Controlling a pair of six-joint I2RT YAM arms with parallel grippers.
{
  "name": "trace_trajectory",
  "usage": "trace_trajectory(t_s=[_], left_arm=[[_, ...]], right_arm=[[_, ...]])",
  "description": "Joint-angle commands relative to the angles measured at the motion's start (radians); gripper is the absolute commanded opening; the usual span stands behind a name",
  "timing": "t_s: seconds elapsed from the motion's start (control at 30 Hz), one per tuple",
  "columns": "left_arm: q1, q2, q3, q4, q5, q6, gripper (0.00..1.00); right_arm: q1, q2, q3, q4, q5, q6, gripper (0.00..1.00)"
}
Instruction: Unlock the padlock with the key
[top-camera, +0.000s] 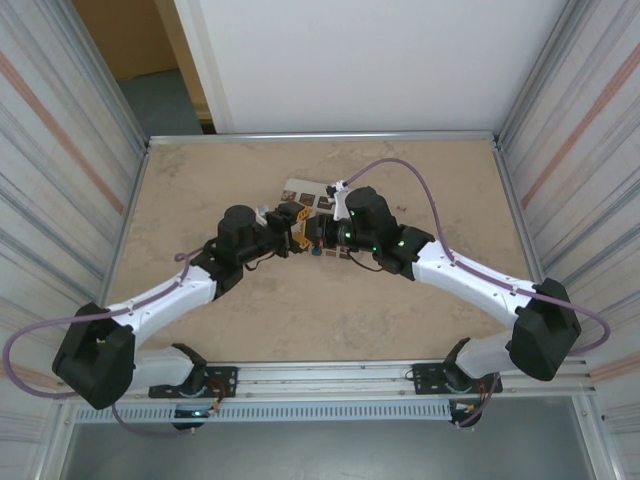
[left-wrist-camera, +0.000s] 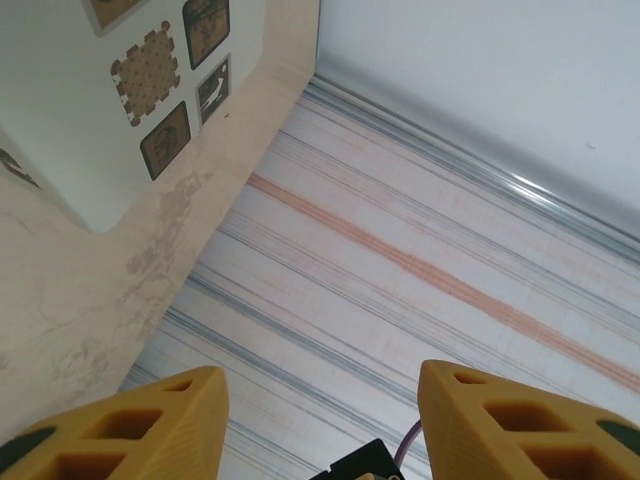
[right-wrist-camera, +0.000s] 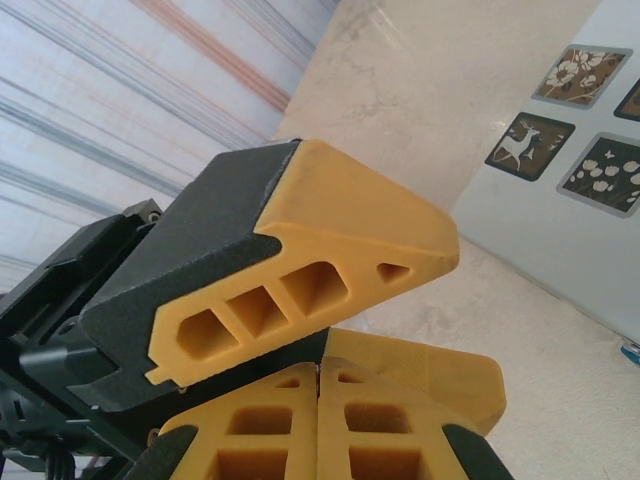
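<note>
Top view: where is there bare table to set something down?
Bare table in both back corners beside the walls, and the near strip between the arms and the rail. Crowded mid-table: the left hand and right hand meet by the white box.

Both arms folded inward, left gripper (left-wrist-camera: 320, 385) with jaws wide apart, right gripper (right-wrist-camera: 318, 372) with jaws together.

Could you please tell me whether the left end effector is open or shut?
Open: the left end effector shows its yellow fingers standing wide apart.
</note>
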Motion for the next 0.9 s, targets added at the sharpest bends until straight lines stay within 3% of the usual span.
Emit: trace_trajectory(t_s=[0.0, 0.2, 0.87], left_arm=[[-0.004, -0.030, -0.011, 0.015, -0.029, -0.001, 0.46], [-0.005, -0.034, -0.017, 0.008, -0.035, -0.001, 0.34], [-0.005, -0.032, -0.022, -0.010, -0.042, -0.001, 0.11]], right_arm=[[0.006, -0.033, 0.006, -0.009, 0.019, 0.021, 0.00], [0.006, -0.053, -0.003, -0.015, 0.035, 0.021, 0.00], [0.005, -0.091, -0.015, -0.029, 0.071, 0.016, 0.00]])
